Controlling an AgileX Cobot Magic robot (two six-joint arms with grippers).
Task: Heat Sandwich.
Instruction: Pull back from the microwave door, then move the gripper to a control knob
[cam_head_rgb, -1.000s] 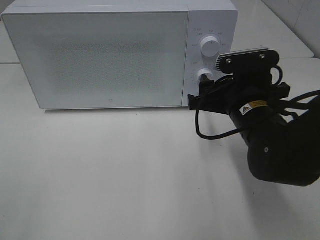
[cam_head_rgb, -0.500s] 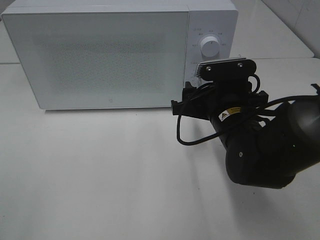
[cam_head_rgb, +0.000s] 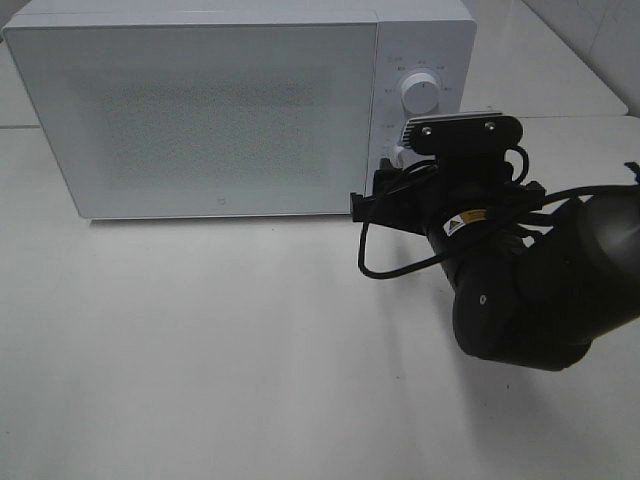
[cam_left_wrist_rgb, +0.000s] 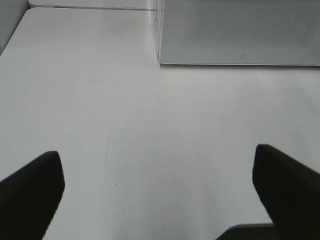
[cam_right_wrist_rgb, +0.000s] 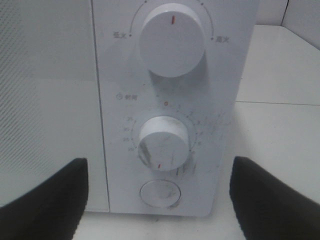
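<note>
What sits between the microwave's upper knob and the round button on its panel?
The lower knob, its red mark pointing down, lies between the upper knob and the round button, seen in the right wrist view.

white microwave (cam_head_rgb: 240, 110) smooth semi-gloss casing, door (cam_head_rgb: 190, 120) finely dotted, lower knob (cam_right_wrist_rgb: 163, 142) scuffed white plastic, desk (cam_head_rgb: 200, 340) matt white smooth, arm (cam_head_rgb: 530, 300) matt black plastic

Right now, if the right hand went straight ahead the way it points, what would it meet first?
The right hand would most likely meet the lower dial on the microwave control panel, which is centred between its open fingers. How far off it is remains unclear.
</note>
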